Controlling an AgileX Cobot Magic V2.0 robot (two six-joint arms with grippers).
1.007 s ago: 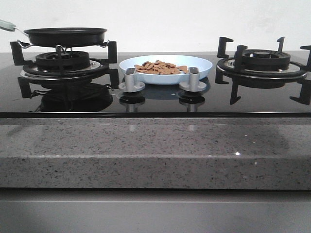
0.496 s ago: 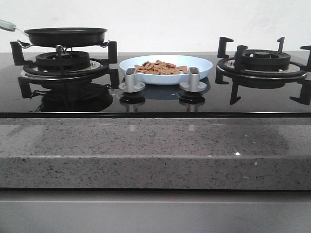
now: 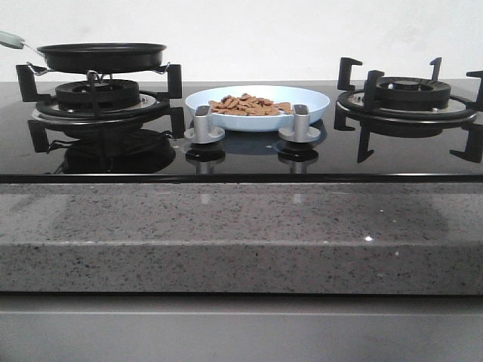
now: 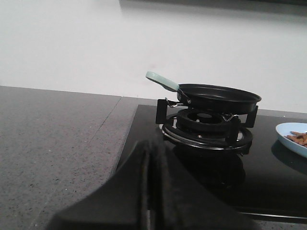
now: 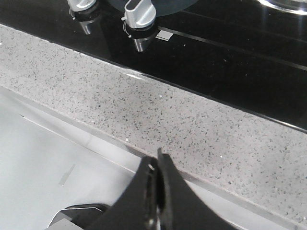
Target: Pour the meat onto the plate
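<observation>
While both tools (image 4: 152,191) (image 5: 156,191) sit closed, empty: one plate (image 3: 313,105), one meat heap (image 3: 249,105), two knobs (image 3: 204,124).

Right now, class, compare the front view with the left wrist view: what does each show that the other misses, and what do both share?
Only the front view shows the right burner, two knobs and the whole plate of meat. Only the left wrist view shows the left tool, shut, and the counter beside the stove. Both show the black pan on the left burner.
</observation>
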